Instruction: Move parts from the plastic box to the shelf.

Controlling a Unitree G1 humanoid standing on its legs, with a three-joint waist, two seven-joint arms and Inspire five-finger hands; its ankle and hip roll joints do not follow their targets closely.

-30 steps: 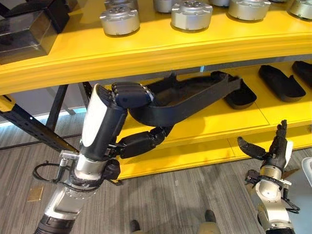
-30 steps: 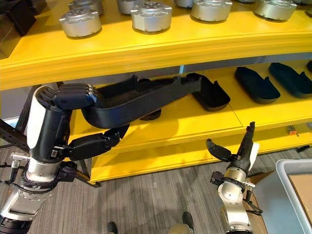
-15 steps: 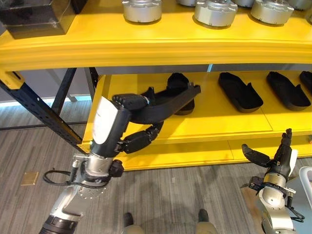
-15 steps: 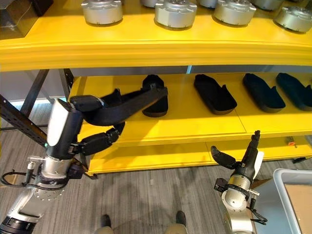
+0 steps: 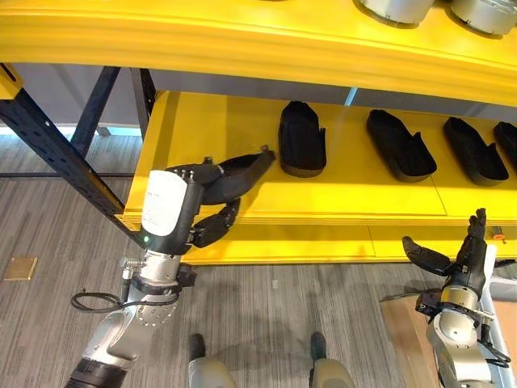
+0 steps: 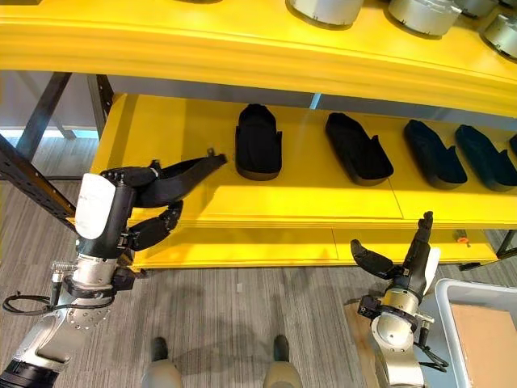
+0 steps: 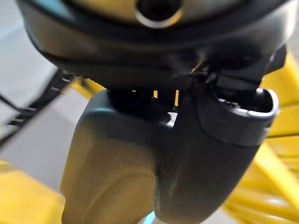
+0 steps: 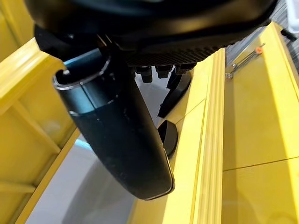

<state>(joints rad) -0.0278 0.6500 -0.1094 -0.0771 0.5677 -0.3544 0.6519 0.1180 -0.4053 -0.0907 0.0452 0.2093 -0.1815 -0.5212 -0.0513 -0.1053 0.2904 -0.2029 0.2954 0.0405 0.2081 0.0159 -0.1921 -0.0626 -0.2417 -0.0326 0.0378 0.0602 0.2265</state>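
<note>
The yellow shelf (image 5: 242,202) is already carrying 4 black parts. The left hand (image 5: 212,226) is clamping its curled fingers (image 5: 194,173) around a long black part (image 5: 242,167), which it should set flat beside the nearest shelved part (image 5: 301,139). The right hand (image 5: 452,263) is hanging empty, fingers straight.

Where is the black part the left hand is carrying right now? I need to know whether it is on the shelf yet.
The black part is in the left hand, over the left end of the lower shelf, left of the row of black parts already lying there.
</note>
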